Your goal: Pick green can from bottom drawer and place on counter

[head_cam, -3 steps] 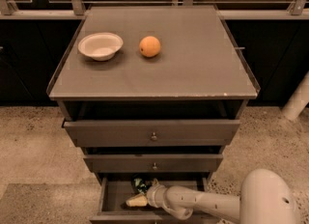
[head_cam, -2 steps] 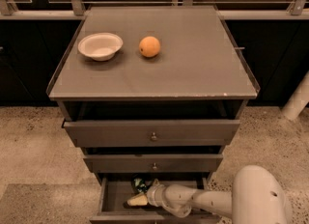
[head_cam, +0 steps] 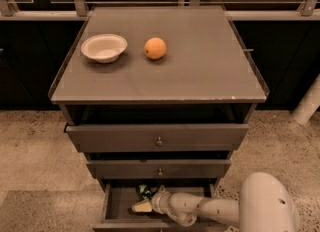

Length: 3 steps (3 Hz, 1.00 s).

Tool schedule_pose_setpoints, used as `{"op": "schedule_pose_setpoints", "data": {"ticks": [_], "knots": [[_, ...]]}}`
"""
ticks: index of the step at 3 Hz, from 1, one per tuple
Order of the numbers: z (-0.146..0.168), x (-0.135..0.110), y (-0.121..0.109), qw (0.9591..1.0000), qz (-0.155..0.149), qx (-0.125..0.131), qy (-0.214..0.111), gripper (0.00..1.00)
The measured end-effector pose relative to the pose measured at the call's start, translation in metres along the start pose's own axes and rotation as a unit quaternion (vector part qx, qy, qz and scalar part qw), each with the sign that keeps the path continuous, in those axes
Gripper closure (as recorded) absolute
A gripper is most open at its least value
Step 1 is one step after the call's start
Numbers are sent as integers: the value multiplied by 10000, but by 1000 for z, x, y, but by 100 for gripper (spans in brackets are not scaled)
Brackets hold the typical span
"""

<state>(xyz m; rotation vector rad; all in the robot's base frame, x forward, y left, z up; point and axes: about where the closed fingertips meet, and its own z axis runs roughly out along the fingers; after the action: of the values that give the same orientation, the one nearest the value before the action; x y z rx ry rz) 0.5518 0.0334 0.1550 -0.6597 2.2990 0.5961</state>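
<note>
Little has shifted since the earlier frames: only the arm's white elbow (head_cam: pixel 267 203) sits slightly further left.

Camera view: the gripper (head_cam: pixel 142 206) lies low inside the open bottom drawer (head_cam: pixel 119 202), pointing left. It is open. The can (head_cam: pixel 145 191) lies in the drawer, just behind the gripper. On the counter (head_cam: pixel 200 66) a bowl (head_cam: pixel 104 47) and an orange (head_cam: pixel 155 48) sit near each other, not touching.

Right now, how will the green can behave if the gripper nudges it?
The green can looks small and rigid, so probably light. Its rounded body may roll within the bottom drawer if nudged. The gripper sits right beside it, inside that drawer.
</note>
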Motion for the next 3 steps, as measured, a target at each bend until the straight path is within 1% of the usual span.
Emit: {"op": "schedule_pose_setpoints", "data": {"ticks": [2, 3], "knots": [[17, -7, -13, 9986, -114, 462, -230, 0], [22, -5, -13, 9977, -116, 611, -285, 0]]}}
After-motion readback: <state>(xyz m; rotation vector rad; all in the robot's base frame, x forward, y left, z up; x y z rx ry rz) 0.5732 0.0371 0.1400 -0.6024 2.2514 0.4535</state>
